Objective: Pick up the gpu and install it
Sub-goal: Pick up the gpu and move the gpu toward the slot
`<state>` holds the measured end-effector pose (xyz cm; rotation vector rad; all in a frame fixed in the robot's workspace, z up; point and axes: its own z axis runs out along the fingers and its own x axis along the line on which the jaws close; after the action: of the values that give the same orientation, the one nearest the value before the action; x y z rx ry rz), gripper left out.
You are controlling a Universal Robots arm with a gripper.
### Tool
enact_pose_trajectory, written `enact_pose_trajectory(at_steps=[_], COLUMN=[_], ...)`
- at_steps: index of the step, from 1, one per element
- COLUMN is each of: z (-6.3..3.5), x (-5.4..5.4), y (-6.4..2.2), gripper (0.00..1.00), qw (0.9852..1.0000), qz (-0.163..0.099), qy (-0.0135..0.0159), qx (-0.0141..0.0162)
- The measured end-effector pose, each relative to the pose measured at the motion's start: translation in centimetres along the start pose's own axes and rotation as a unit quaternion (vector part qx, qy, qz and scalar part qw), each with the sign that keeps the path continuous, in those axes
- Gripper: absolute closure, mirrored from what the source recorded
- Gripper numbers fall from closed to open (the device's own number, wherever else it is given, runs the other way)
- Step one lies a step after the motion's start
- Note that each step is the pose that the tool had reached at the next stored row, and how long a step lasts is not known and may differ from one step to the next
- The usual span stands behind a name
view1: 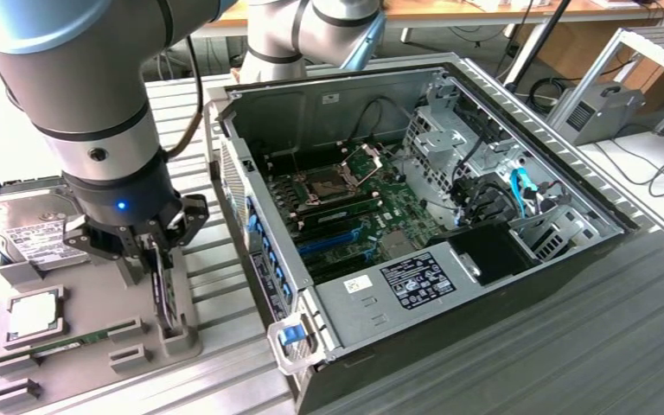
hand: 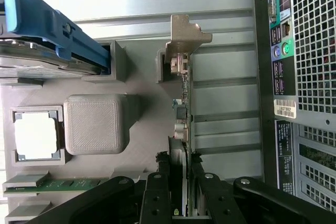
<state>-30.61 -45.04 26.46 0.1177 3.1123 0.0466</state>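
**Open case (view1: pixel 344 95) beside a parts tray (view1: pixel 79 281)**

The case lies on a slatted metal table (view1: pixel 609 346) with its motherboard (view1: pixel 349 203) exposed. At the exterior view's left, the grey tray holds a hard drive (view1: pixel 27 226), a CPU (view1: pixel 35 316) and a RAM stick (view1: pixel 73 344).

The hand (view1: pixel 156 266) hangs at the gpu (view1: pixel 170 304) standing edge-on in a gray holder (view1: pixel 184 342).
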Motion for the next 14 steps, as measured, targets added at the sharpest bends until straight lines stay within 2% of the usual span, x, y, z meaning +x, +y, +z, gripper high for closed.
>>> enact_pose_trajectory(at_steps=[14], z=[-0.27], x=[-0.01], y=[0.01], gripper=[0.74], qw=[1.0000], qz=[0.000], qy=[0.0000], qx=[0.0000])
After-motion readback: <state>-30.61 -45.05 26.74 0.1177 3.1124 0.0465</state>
